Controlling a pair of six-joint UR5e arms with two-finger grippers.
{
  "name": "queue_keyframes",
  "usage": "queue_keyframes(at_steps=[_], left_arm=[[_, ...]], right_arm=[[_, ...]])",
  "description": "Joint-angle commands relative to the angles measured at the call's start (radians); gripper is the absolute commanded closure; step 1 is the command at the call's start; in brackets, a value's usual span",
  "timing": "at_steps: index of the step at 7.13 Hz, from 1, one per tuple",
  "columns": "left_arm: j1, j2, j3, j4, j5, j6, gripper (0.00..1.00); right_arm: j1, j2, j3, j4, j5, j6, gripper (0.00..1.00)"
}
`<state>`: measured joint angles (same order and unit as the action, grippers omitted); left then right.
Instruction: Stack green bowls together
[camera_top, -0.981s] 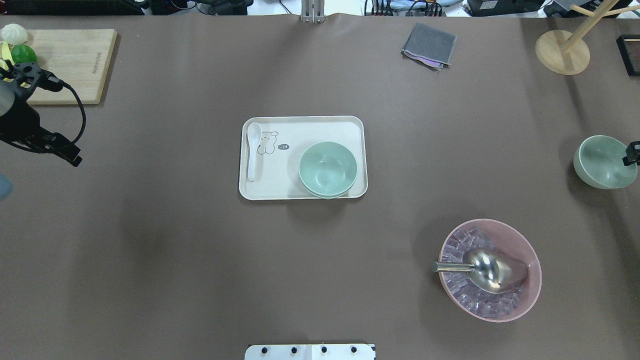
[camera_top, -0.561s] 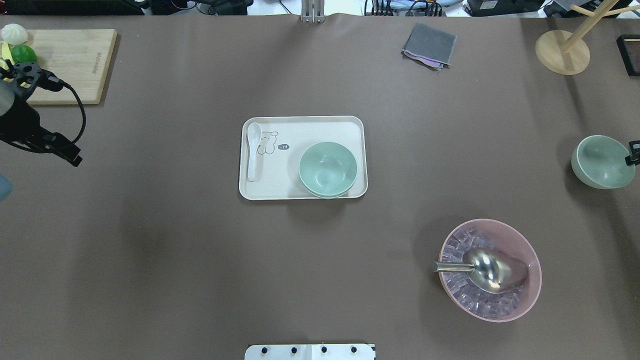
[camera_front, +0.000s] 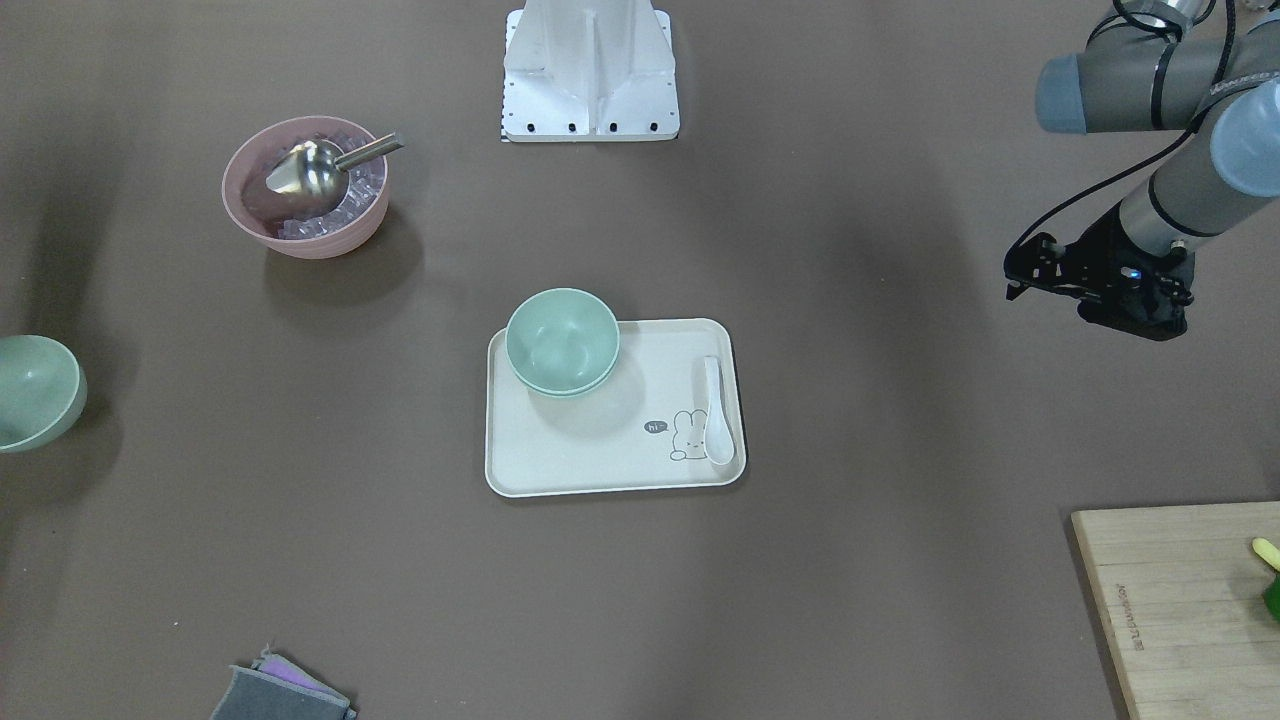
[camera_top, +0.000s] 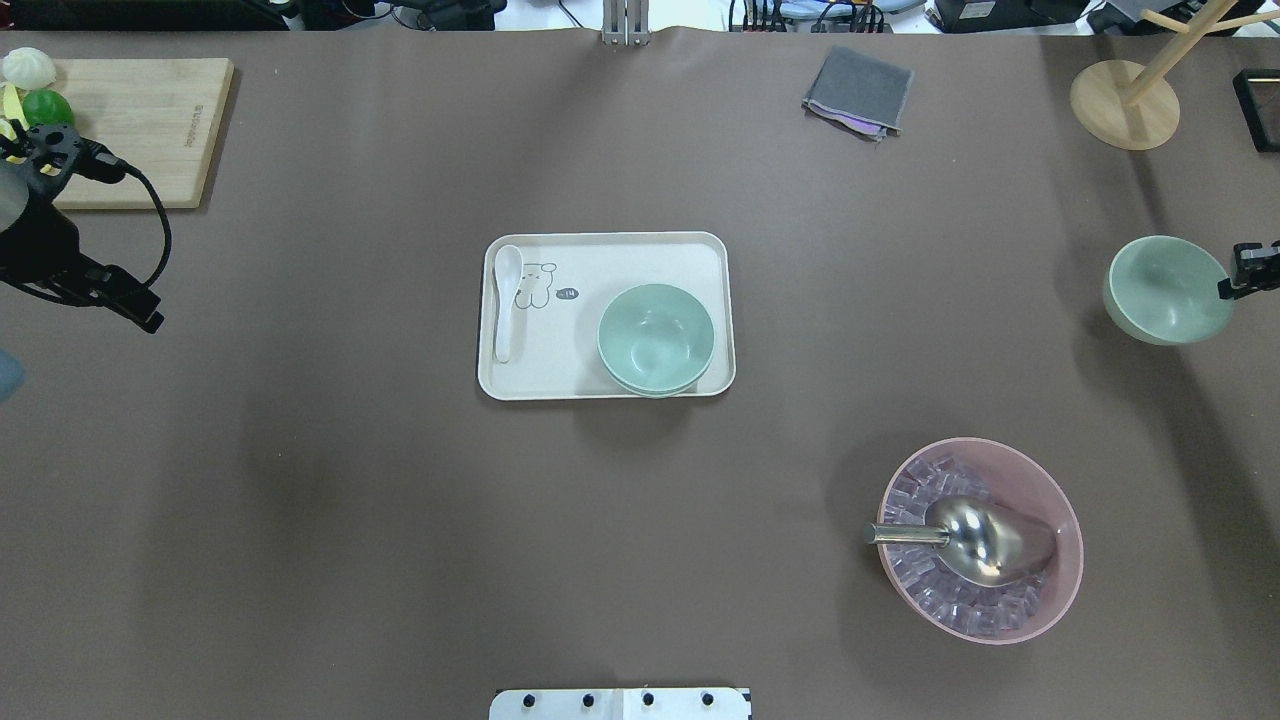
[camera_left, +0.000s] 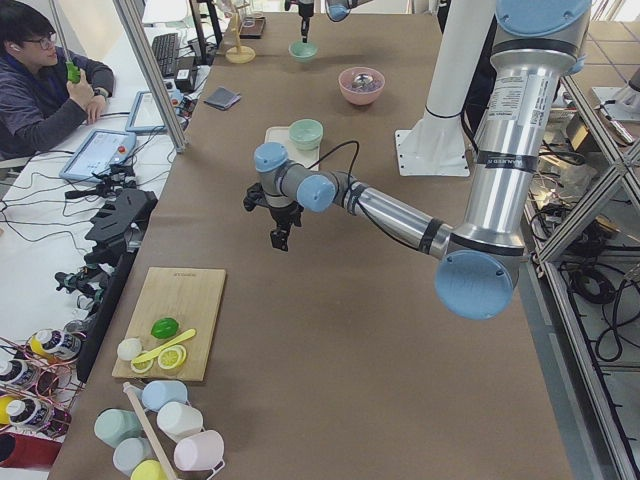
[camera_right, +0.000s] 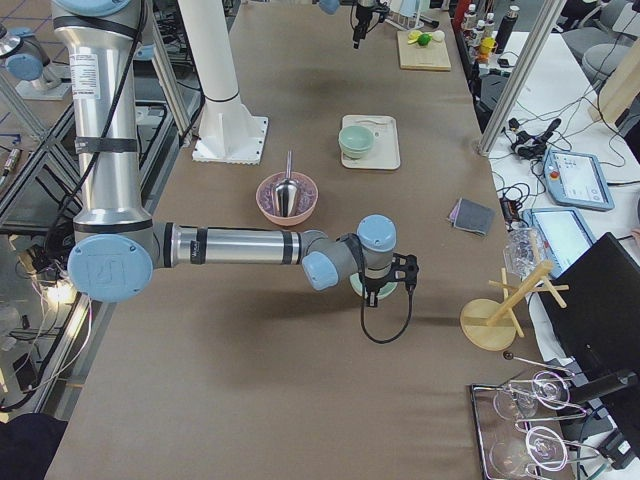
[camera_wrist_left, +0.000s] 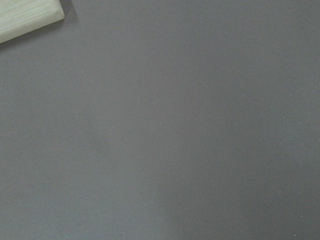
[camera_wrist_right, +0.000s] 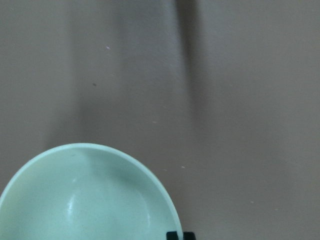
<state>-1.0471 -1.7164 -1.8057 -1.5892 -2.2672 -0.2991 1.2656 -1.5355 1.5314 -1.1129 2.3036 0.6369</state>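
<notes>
Right gripper (camera_top: 1240, 278) at the far right edge of the overhead view, pinched onto the right rim of a single green bowl (camera_top: 1165, 290). In the right wrist view, two black fingertips visible at the bottom edge, one on each side of that rim, with the bowl's hollow filling the lower left. Bowl held mouth up and clear of the brown table (camera_top: 400, 520), its shadow falling apart from it. Well away to the left, at the middle of the frame, two stacked green bowls (camera_top: 655, 338) nested one in the other in the lower right corner of a cream tray (camera_top: 610, 245). White spoon (camera_top: 505, 305) laid along the tray's left side, beside a small printed rabbit. In the lower right of the frame, a pink bowl (camera_top: 1068, 545) of clear cubes with a metal scoop (camera_top: 985, 540) lying in it, handle pointing left; set below the line from held bowl to tray. Near the top edge, a folded grey cloth (camera_top: 858, 90); in the upper right corner, a wooden stand (camera_top: 1125, 105). Left gripper (camera_left: 279, 240) hanging over the table at the left edge, near a cutting board (camera_top: 150, 130) in the upper left corner; open or closed, cannot tell.
</notes>
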Motion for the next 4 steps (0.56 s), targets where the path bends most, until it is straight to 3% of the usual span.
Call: queue_keyframes(at_steps=[1,3,4], left_arm=[[-0.001,0.001,0.005,0.0,0.0,0.0,0.02],[-0.001,0.02,0.008,0.0,0.0,0.003,0.02],[-0.014,0.032,0.003,0.0,0.0,0.017,0.02]], right_arm=[[0.003,0.116,0.103,-0.144,0.034,0.175,1.0],[-0.113,0.275,0.2,-0.292,0.027,0.408,1.0],[-0.182,0.354,0.2,-0.3,0.001,0.549,1.0]])
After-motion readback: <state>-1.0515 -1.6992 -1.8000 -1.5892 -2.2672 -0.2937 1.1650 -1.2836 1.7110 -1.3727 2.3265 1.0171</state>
